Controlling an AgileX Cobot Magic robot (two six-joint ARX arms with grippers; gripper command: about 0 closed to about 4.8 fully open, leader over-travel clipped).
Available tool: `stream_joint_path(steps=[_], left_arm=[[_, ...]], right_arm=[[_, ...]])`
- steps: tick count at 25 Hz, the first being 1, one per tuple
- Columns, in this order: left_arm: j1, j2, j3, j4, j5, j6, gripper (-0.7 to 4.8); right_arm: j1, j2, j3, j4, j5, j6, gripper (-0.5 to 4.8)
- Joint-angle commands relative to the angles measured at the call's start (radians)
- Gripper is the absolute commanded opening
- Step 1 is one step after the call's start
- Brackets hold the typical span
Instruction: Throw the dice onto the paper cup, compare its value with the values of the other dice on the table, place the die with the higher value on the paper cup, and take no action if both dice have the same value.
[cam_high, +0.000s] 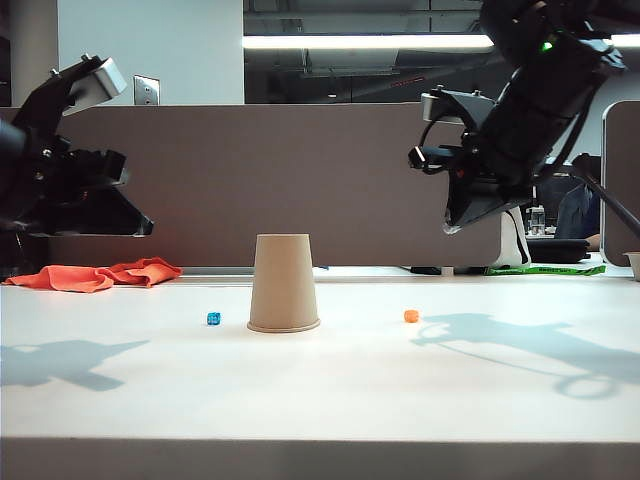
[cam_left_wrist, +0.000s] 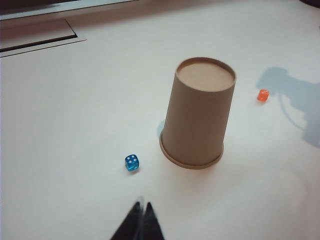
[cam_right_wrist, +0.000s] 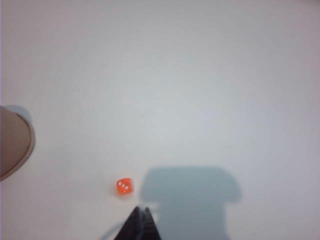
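The tan paper cup (cam_high: 284, 283) (cam_left_wrist: 197, 115) stands upside down in the middle of the white table, with nothing on its flat top. The blue die (cam_high: 213, 318) (cam_left_wrist: 132, 163) lies just left of the cup, showing several white pips. On the cup's right, a bit farther off, lies the orange die (cam_high: 411, 316) (cam_left_wrist: 263, 95) (cam_right_wrist: 123, 186), showing three pips. My left gripper (cam_high: 145, 228) (cam_left_wrist: 141, 204) hangs shut and empty above the table's left side, aimed toward the blue die. My right gripper (cam_high: 452, 228) (cam_right_wrist: 141, 210) is shut and empty, raised above the orange die. The cup's edge (cam_right_wrist: 12, 145) shows in the right wrist view.
An orange cloth (cam_high: 100, 274) lies at the back left of the table. A grey partition (cam_high: 300, 180) runs behind it. Both arms cast shadows on the table to either side. The table's front edge (cam_high: 320, 440) is near the camera.
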Motion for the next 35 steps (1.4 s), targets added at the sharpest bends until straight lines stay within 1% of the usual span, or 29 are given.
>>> stream_joint_path(steps=[1,6,8,11,12,13,15,16,20,22,24,25,26,27,29,31,32,33,35], left_arm=[[0.000,-0.003,0.004,0.019,0.002,-0.004,-0.05],[0.000,-0.003,0.004,0.017,0.010,-0.021,-0.05],[0.000,-0.002,0.004,0.011,0.031,0.001,-0.05],[0.000,-0.002,0.004,0.011,0.027,0.123,-0.05],[0.000,-0.002,0.004,0.010,0.027,0.189,-0.05],[0.000,0.000,0.004,0.009,0.027,0.292,-0.05],[0.001,0.008,0.004,0.005,0.026,0.368,-0.05],[0.001,0.016,0.004,0.006,0.026,0.384,-0.05],[0.000,0.049,0.004,0.010,0.027,0.388,-0.05],[0.000,0.078,0.004,0.032,0.034,0.390,-0.04],[0.000,0.124,0.005,0.113,0.038,0.391,0.00],[0.000,0.141,0.005,0.150,0.038,0.391,0.07],[0.000,0.164,0.009,0.195,0.038,0.390,0.27],[0.000,0.183,0.018,0.219,0.038,0.390,0.30],[0.001,0.227,0.048,0.235,0.038,0.385,0.30],[0.000,0.266,0.082,0.235,0.039,0.361,0.30],[0.000,0.306,0.121,0.235,0.055,0.327,0.42],[0.000,0.335,0.151,0.235,0.064,0.295,0.95],[0.000,0.356,0.176,0.234,0.064,0.246,1.31]], right_arm=[[0.000,-0.039,-0.053,0.073,-0.006,0.002,-0.06],[-0.001,-0.050,-0.107,0.069,-0.002,0.001,-0.06],[-0.001,-0.050,-0.119,0.074,-0.006,0.001,-0.06],[0.000,-0.051,-0.119,0.082,-0.010,0.002,-0.06],[0.000,-0.052,-0.119,0.089,-0.021,0.001,-0.06],[0.000,-0.061,-0.119,0.100,-0.045,0.001,-0.06],[0.000,-0.071,-0.119,0.119,-0.056,0.001,-0.06],[0.000,-0.074,-0.119,0.126,-0.060,0.001,-0.06],[0.000,-0.084,-0.119,0.140,-0.070,0.001,-0.06],[0.000,-0.085,-0.119,0.138,-0.072,0.001,-0.06],[0.000,-0.085,-0.119,0.132,-0.112,0.002,-0.06],[0.000,-0.085,-0.119,0.131,-0.127,0.002,-0.06],[0.000,-0.085,-0.119,0.132,-0.142,0.002,-0.06],[0.001,-0.085,-0.119,0.132,-0.142,0.002,-0.06],[0.002,-0.085,-0.119,0.132,-0.141,0.001,-0.06],[0.002,-0.085,-0.119,0.132,-0.141,0.001,-0.06],[0.002,-0.085,-0.119,0.132,-0.141,0.001,-0.06],[0.002,-0.085,-0.119,0.132,-0.141,0.001,-0.06],[0.002,-0.085,-0.119,0.133,-0.141,0.000,-0.06]])
